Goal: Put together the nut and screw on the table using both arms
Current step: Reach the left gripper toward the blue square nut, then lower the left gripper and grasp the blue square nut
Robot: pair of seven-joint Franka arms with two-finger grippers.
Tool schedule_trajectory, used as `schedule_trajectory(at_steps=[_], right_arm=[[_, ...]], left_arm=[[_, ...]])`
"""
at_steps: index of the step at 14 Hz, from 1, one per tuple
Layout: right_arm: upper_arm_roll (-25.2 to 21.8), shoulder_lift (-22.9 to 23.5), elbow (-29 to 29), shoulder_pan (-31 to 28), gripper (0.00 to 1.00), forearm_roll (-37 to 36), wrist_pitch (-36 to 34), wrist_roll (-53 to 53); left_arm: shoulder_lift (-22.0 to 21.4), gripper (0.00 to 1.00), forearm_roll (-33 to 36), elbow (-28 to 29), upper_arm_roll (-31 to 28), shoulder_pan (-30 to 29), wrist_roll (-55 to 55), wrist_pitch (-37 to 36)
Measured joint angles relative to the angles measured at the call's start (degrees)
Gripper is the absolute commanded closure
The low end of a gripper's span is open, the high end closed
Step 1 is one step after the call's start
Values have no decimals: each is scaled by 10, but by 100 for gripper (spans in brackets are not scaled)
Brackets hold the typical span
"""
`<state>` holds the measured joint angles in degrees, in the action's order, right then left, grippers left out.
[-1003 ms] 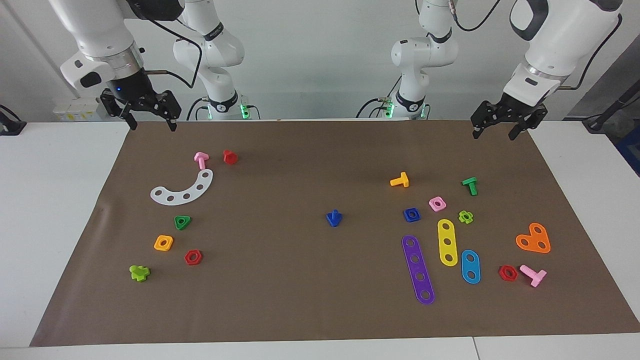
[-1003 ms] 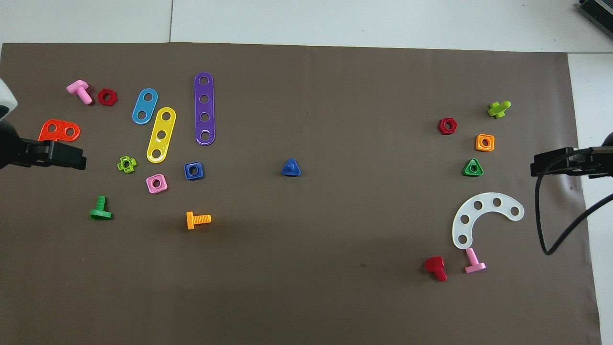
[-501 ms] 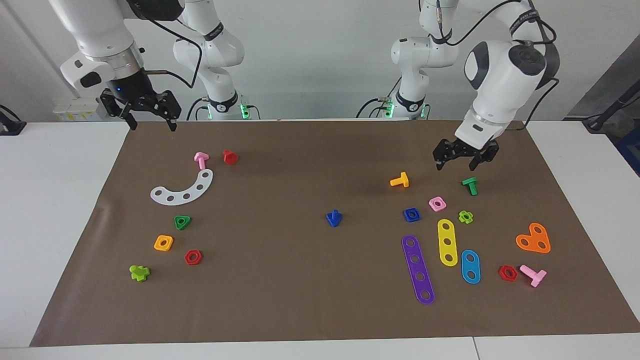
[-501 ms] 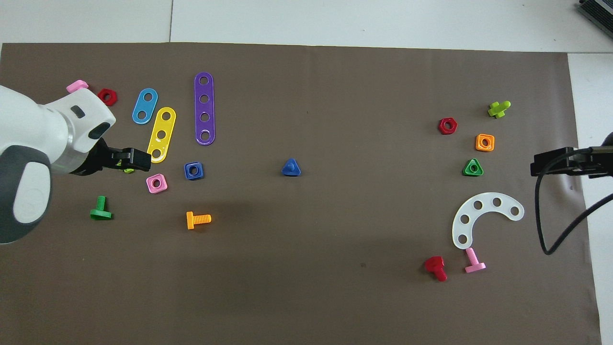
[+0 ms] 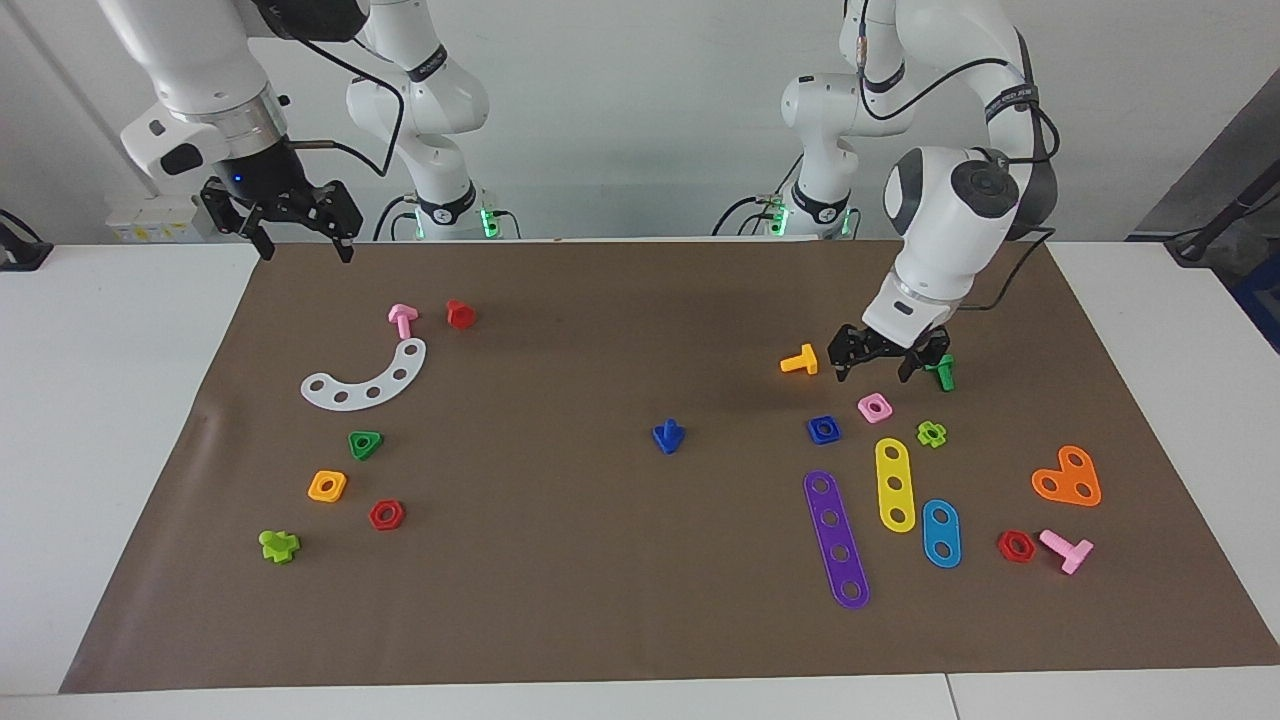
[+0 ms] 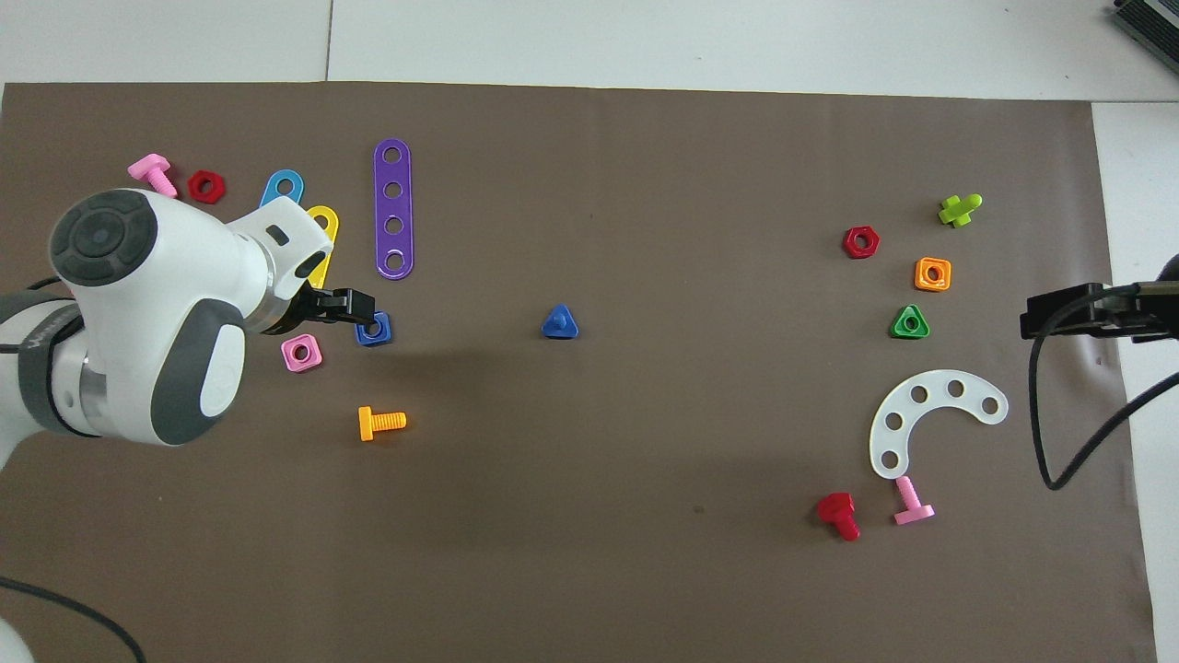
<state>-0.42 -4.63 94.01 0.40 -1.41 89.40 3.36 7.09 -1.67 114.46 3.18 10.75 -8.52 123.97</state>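
Two dark-blue pieces lie apart on the brown mat of the table (image 5: 640,640), neither one held. The nut (image 5: 823,429) sits flat toward the left arm's end; in the facing view the pink square nut (image 5: 874,407) is just beside it at about two o'clock, the purple strip (image 5: 836,538) near it at six o'clock, and the yellow strip (image 5: 895,484) at about four o'clock. The screw (image 5: 668,436) rests around the middle of the mat, at nine o'clock from the nut in that view and well apart from it, head down with its shank pointing up.

The left gripper (image 5: 886,366) hangs low over the mat with its fingers spread apart and nothing between them, over the spot between the orange bolt (image 5: 800,360) and the green bolt (image 5: 941,372), at about one o'clock from the nut in the facing view. From overhead its fingertips overlap the nut's edge, but the facing view shows it apart from the nut.

The right gripper (image 5: 297,240) waits raised over the mat's edge nearest the robots at the right arm's end, fingers also spread and empty. The pink T-shaped bolt (image 5: 402,319), the red bolt (image 5: 460,314) and the white curved strip (image 5: 365,377) lie at about five o'clock from it in the facing view.
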Motion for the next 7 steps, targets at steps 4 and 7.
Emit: schedule_trajectory(at_steps=[4, 7], right_arm=[[0, 0, 0, 0, 0, 0, 0, 0], [0, 0, 0, 0, 0, 0, 0, 0]], left_arm=[[25, 0, 0, 0, -1, 5, -6, 24], [46, 0, 0, 0, -1, 5, -11, 40]])
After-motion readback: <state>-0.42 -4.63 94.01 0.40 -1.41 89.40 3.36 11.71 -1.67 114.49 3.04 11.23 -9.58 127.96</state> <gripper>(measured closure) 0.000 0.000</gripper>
